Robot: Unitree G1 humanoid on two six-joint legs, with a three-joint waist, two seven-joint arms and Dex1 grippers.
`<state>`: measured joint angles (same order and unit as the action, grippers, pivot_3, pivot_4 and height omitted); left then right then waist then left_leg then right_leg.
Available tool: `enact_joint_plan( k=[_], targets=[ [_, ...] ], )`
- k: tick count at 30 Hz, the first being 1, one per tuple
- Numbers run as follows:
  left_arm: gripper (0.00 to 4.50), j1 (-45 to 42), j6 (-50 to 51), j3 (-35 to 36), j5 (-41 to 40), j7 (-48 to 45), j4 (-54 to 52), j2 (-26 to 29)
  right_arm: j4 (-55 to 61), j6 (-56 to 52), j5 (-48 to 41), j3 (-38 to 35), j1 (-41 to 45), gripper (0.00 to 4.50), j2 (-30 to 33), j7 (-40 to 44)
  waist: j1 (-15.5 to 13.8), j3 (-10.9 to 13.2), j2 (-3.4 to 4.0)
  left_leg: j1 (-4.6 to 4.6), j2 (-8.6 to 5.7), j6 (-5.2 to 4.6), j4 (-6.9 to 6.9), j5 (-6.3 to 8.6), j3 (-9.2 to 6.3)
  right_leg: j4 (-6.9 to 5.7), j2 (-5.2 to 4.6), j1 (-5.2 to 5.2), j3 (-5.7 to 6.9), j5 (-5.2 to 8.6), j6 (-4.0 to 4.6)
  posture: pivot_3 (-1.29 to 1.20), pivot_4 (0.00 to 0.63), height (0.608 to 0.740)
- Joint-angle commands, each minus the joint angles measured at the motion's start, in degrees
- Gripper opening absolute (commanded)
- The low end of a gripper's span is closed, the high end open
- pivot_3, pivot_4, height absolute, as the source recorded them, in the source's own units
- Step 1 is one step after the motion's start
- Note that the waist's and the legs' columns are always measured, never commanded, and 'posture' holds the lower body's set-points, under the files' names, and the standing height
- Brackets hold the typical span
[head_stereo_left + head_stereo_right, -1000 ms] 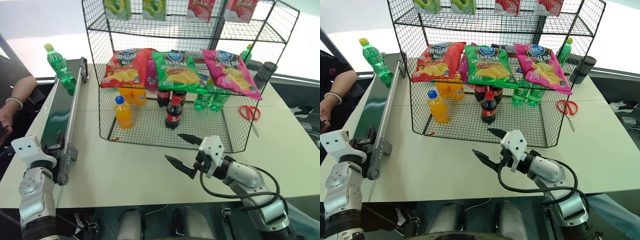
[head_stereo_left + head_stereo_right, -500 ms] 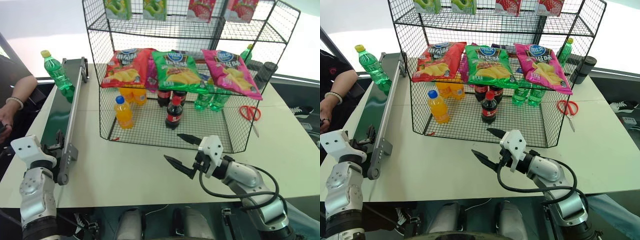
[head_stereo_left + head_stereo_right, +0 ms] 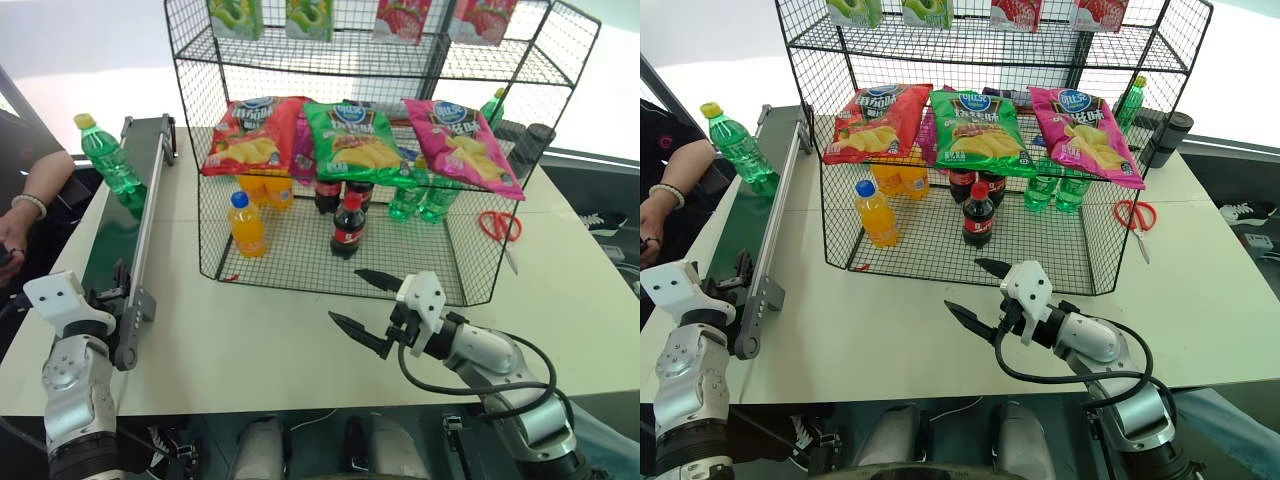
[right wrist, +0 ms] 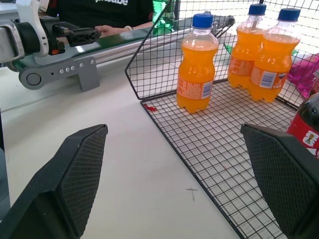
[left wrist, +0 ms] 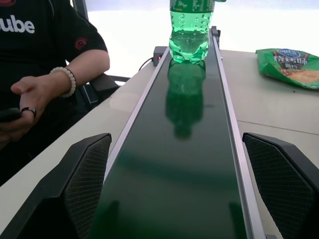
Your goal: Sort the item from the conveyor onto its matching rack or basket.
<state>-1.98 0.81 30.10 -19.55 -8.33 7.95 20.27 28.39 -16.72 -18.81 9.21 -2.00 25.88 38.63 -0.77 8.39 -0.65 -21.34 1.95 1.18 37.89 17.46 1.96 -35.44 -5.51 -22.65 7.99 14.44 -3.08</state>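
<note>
The green soda bottle is seen standing upright, long axis vertical and yellow cap up, on the conveyor near its far end. The left gripper is held spread wide and empty at the belt's near end. The right gripper is likewise spread and empty, above the table before the wire rack.

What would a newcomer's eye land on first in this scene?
Probably the tall black wire rack mid-table, with chip bags on its middle shelf and drink bottles beneath. Next, the green bottle standing upright at the far end of the conveyor along the table's left edge.
</note>
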Motion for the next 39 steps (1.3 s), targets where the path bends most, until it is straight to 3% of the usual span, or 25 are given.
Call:
enact_joint_plan(
  k=[1,39],
  targets=[
    [4.50,-0.56,-1.18,0.39,0.17,-0.06,-0.13,0.51,1.53,0.93,-0.60,-0.17,0.03,4.45,-0.29,0.21,0.00,0.00,0.00,0.00,0.00,0.00,0.00,0.00,0.00,0.00,0.00,0.00,0.00,0.00,0.00,0.00,0.150,0.735],
    [4.50,-1.47,-2.85,1.09,-0.19,-1.28,0.55,0.91,2.20,0.19,-0.49,0.36,0.99,4.45,-0.24,-0.12,-0.01,0.03,0.01,-0.04,0.00,0.00,-0.03,0.01,-0.02,0.09,-0.03,-0.01,0.04,0.00,0.00,0.00,0.150,0.735]
  ],
)
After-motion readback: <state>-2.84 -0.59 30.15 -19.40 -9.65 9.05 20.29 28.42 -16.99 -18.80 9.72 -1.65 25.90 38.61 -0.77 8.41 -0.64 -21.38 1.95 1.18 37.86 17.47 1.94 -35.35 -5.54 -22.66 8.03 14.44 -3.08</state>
